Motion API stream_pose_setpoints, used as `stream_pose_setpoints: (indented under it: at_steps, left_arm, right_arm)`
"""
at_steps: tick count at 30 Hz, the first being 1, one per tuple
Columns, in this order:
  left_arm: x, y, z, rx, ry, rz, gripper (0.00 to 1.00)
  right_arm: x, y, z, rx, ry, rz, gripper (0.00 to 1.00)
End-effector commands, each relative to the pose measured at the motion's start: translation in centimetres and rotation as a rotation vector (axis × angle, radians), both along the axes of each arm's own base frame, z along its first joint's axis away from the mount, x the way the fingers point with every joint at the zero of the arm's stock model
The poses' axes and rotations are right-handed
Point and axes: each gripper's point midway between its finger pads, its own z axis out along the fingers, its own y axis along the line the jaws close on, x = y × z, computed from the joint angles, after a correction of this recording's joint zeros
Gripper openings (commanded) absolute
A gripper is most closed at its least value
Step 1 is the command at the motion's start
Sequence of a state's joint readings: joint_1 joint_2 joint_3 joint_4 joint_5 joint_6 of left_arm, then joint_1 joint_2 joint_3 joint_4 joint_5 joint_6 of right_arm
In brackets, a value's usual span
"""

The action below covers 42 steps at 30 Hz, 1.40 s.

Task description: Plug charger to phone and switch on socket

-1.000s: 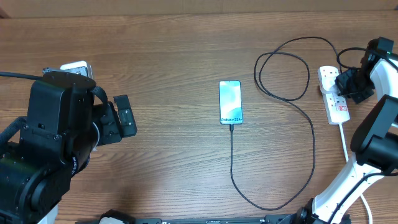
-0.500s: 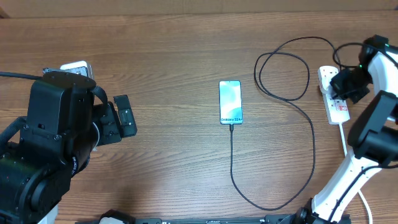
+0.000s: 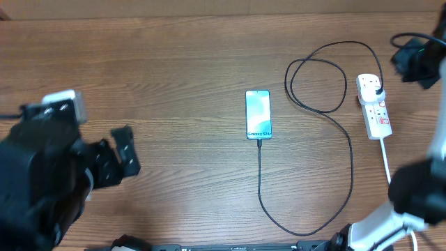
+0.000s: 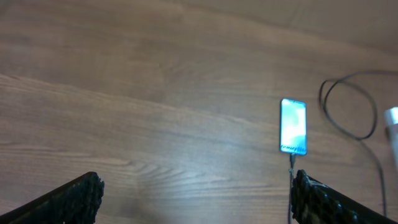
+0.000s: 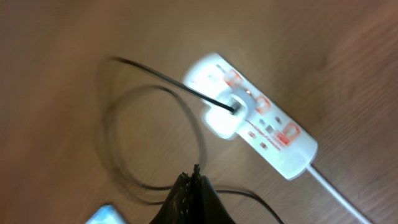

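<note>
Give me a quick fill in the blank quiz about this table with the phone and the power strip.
1. The charger runs from the socket to the ___.
2. In the overhead view, the socket lies to the ___ of the phone.
3. The left gripper is ___, holding nothing.
Missing words: phone; right; open.

A wooden table (image 3: 195, 56) carries three things. The phone (image 3: 258, 114) lies near centre, screen up, its length running 12 to 6. The charger (image 3: 352, 160) joins its 6 o'clock end, sweeps toward 3 o'clock, loops, and plugs into the socket (image 3: 375, 111) at 3 o'clock, whose white cord (image 3: 385, 157) trails toward 6.
</note>
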<state>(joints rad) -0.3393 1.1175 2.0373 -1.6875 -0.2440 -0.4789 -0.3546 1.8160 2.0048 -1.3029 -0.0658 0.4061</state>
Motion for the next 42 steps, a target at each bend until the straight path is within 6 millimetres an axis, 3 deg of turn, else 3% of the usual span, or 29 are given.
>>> stream_pose_setpoints:
  at_steps: [1,5,9,11,15,18,24,28,32,36,42]
  left_arm:
    - [-1.7,1.7,1.0,-0.019,-0.062,0.070,1.00]
    - [-4.1,3.7,1.9,-0.037,-0.137,0.158,1.00]
    - [-7.1,4.9,2.8,-0.056,-0.222,0.215,0.99]
    - [-8.5,5.2,3.1,-0.065,-0.264,0.227,1.00]
    - [-11.6,5.7,3.7,-0.087,-0.355,0.231,0.99]
    - [-13.2,5.9,3.8,-0.099,-0.401,0.230,1.00]
    - [-15.6,6.2,3.9,-0.116,-0.470,0.229,1.00]
    - [-16.8,6.3,3.9,-0.124,-0.504,0.228,0.99]
    - [-17.3,6.4,3.9,-0.128,-0.519,0.228,1.00]
    - [-17.3,6.4,3.9,-0.128,-0.519,0.229,1.00]
    - [-17.5,6.4,3.9,-0.120,-0.523,0.260,0.99]
  right_arm:
    - [-2.7,2.6,10.0,-0.084,-0.269,0.132,0.04]
    - [-6.0,3.9,17.2,-0.205,-0.477,0.163,0.04]
    - [-8.2,4.9,22.4,-0.285,-0.648,0.176,0.04]
    - [-8.3,5.9,24.7,-0.269,-0.747,0.204,0.04]
    - [-6.6,8.0,29.8,-0.218,-0.981,0.293,0.04]
    - [-6.3,8.3,31.0,-0.232,-1.031,0.318,0.04]
    - [-7.5,8.7,30.9,-0.270,-1.019,0.318,0.04]
    - [-10.9,10.6,30.2,-0.303,-1.012,0.345,0.04]
    - [-14.5,11.9,28.2,-0.351,-1.046,0.357,0.04]
    - [-17.0,13.6,23.8,-0.294,-1.056,0.402,0.04]
    - [-18.3,14.1,16.3,-0.220,-0.949,0.397,0.04]
